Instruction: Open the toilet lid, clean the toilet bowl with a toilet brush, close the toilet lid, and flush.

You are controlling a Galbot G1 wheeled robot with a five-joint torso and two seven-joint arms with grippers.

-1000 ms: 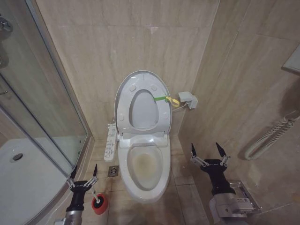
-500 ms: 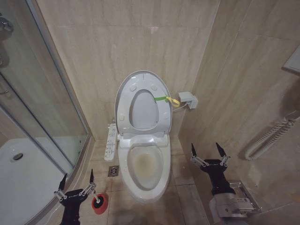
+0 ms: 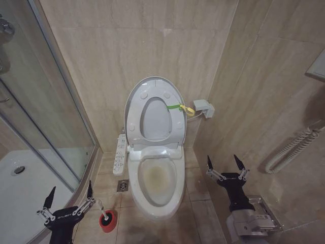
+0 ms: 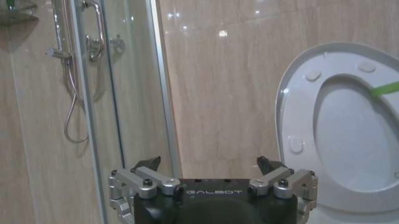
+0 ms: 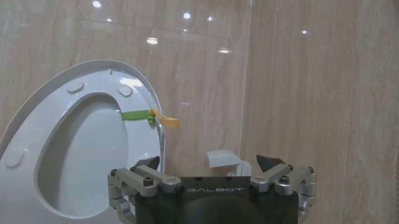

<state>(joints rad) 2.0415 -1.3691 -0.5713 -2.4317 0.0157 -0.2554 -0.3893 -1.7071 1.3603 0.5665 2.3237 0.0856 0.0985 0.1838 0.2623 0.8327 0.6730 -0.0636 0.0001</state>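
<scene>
Left hand (image 3: 68,201) agape near toilet brush (image 3: 105,217)

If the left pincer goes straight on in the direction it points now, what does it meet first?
Probably the beige tiled wall between the shower glass and the raised toilet lid. The open left pincer faces that strip with nothing nearer in line, though depth is hard to judge.

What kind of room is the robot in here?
Most likely a small home or hotel bathroom: a bidet toilet with its toilet lid raised, a glass shower enclosure beside it, and tiled walls all around.
</scene>
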